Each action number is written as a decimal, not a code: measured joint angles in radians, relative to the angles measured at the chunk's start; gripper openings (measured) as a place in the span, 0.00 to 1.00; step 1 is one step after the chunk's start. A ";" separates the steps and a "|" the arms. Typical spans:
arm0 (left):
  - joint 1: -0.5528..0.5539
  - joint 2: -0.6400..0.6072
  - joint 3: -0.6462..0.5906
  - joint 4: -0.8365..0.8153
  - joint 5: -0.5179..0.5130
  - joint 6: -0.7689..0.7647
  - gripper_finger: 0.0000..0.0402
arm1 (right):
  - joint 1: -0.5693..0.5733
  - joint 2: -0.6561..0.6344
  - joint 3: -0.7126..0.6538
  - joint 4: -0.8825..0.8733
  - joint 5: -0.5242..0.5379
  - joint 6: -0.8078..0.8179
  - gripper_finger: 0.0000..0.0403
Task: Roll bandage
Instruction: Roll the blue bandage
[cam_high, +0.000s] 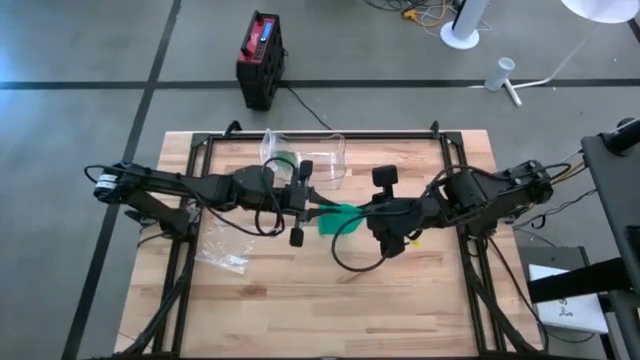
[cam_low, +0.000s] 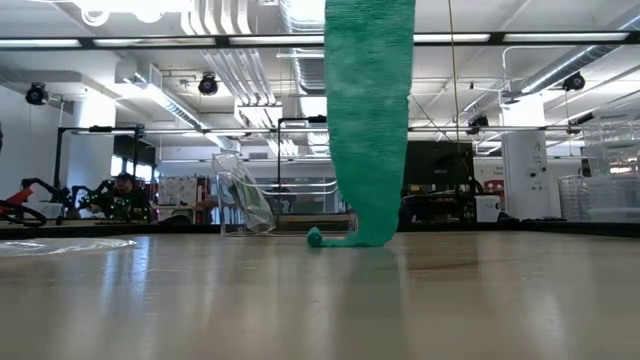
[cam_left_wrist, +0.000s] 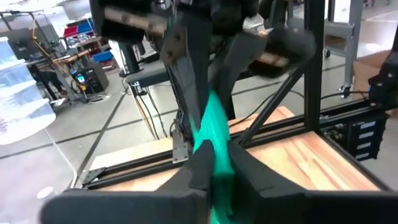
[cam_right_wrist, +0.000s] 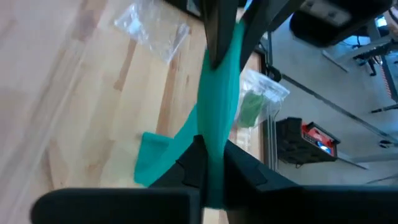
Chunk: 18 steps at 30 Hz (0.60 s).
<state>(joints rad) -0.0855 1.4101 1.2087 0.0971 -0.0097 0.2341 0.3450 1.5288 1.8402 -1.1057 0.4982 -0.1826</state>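
High view shows the green bandage (cam_high: 337, 218) stretched above the middle of the wooden table (cam_high: 430, 300) between both arms; no writing is legible anywhere. Left gripper (cam_left_wrist: 214, 171) is pinched on the bandage, and the right gripper (cam_right_wrist: 211, 163) also clamps it. A clear plastic container (cam_high: 318, 157) behind holds something green; an empty clear bag (cam_high: 222, 247) lies near the left arm

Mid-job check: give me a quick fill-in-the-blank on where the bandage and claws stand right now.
1. Both claws, left claw and right claw, are shut on the ___ bandage.
2. The bandage's loose end touches the ___.
3. A clear plastic bag lies on the table beside the ___ arm.

Missing: green; table; left
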 joint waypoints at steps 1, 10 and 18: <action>0.001 0.000 0.000 0.000 0.000 0.002 0.03 | 0.000 -0.001 0.002 0.016 -0.001 0.001 0.10; -0.027 -0.090 0.000 -0.060 -0.053 0.119 0.02 | 0.056 -0.070 -0.003 0.107 0.019 0.068 0.33; -0.057 -0.189 0.000 -0.172 -0.062 0.278 0.01 | 0.119 -0.221 -0.249 0.562 0.132 -0.032 0.47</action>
<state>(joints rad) -0.1424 1.2211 1.2091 -0.0748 -0.0717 0.5117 0.4642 1.3082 1.5912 -0.5435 0.6300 -0.2144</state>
